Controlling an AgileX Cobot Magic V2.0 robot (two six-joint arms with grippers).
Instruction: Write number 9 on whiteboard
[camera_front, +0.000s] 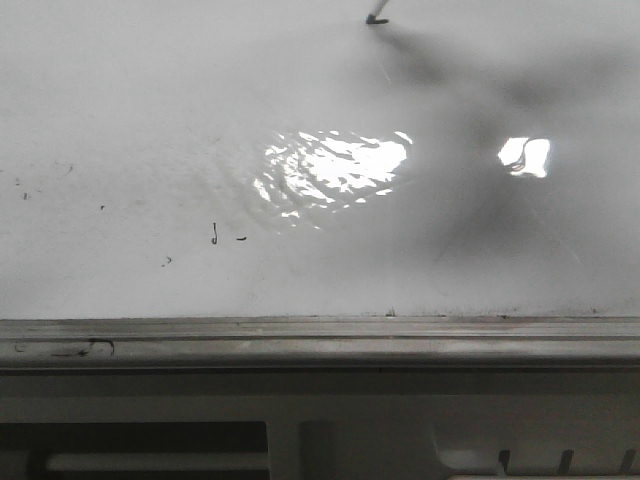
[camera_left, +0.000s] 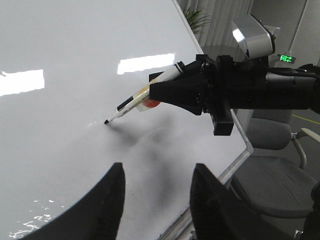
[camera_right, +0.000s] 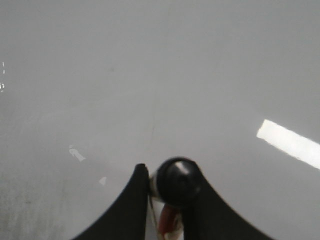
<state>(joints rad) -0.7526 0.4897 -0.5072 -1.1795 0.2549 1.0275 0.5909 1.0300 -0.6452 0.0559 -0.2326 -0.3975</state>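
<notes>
The whiteboard (camera_front: 150, 120) fills the front view, glossy with glare. A short black stroke, the start of the number 9, shows on it at the marker tip in the front view. My right gripper (camera_left: 161, 91) is shut on a black-tipped marker (camera_left: 142, 98). The marker tip touches the whiteboard (camera_left: 60, 50) in the left wrist view. In the front view only the marker tip (camera_front: 376, 18) shows, at the top edge, with the arm's shadow to its right. The right wrist view shows the marker's black end (camera_right: 177, 181) between the fingers of my right gripper (camera_right: 167, 176), over the plain board (camera_right: 150, 65). My left gripper (camera_left: 158, 167) is open and empty above the board.
A grey metal rail (camera_front: 320, 340) runs along the board's near edge. Tiny black specks and a small hook mark (camera_front: 214, 235) lie at the lower left. Bright glare (camera_front: 335, 165) sits mid-board. A grey office chair (camera_left: 270, 172) stands beyond the board's edge (camera_left: 235, 162).
</notes>
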